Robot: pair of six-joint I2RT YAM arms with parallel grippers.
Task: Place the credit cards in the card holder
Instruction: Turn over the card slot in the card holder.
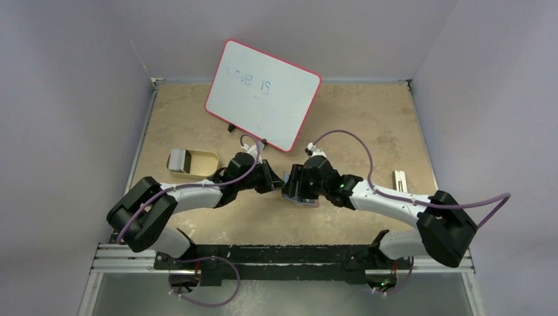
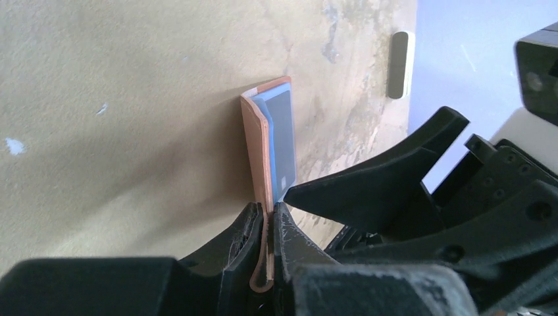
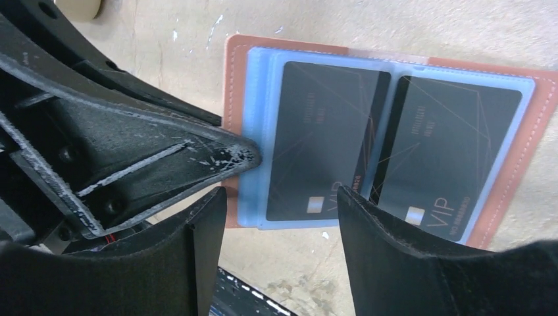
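Observation:
The card holder [image 3: 541,125] is a brown wallet held open above the table, its pale blue sleeves facing up. Two dark grey credit cards marked VIP sit in the sleeves, one on the left [image 3: 322,138] and one on the right [image 3: 447,151]. My left gripper [image 2: 266,220] is shut on the brown cover edge of the card holder [image 2: 253,148] and holds it in the air. My right gripper [image 3: 279,227] is open and empty just above the holder's near edge, touching no card. In the top view both grippers meet mid-table, the left [image 1: 275,179] and the right [image 1: 294,186], over the holder [image 1: 304,201].
A red-rimmed whiteboard [image 1: 263,93] stands propped at the back. A tan oval tray [image 1: 201,163] with a grey item [image 1: 176,160] at its left end lies left of the arms. A small pale block [image 1: 399,180] lies on the right.

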